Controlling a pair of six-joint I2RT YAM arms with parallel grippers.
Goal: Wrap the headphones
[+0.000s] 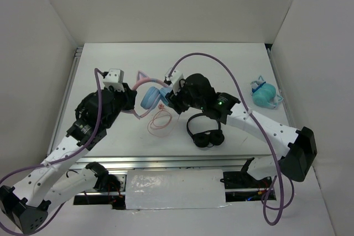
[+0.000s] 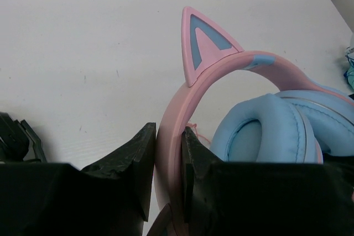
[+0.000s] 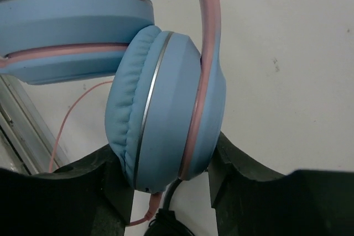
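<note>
The headphones (image 1: pixel 148 95) are light blue with a pink headband and pink cat ears, and are held up in the air between both arms. My left gripper (image 1: pixel 130 99) is shut on the pink headband (image 2: pixel 172 153), with a cat ear (image 2: pixel 204 45) just above the grip. My right gripper (image 1: pixel 172 96) is shut on one blue ear cup (image 3: pixel 166 109); the other cup (image 3: pixel 72 23) shows above it. The thin pink cable (image 1: pixel 160 119) lies in loose loops on the table in front of the headphones, and its plug enters the held cup (image 3: pixel 152 208).
A plain black pair of headphones (image 1: pixel 204 132) lies just under my right arm. A teal-green pair (image 1: pixel 264 95) sits near the right wall. White walls enclose the table (image 1: pixel 110 136) on three sides; a metal rail runs along its near edge.
</note>
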